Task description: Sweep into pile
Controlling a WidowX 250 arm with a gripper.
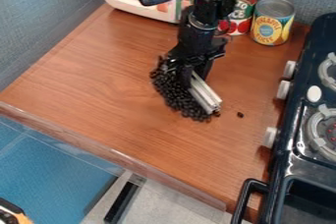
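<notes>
The gripper (191,73) has its fingers clamped on a pale bar (205,92) against the bean pile (172,94); one loose bean (240,115) lies nearer the counter's (105,66) right edge

My tabletop (98,70): smooth wood w/ a slight sheen; stove (298,161) glossy black, cans (274,16) metal (paper-labelled, I'd say).

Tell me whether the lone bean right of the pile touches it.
Apart: the camera view shows bare wood between the lone bean and the pile.
</notes>
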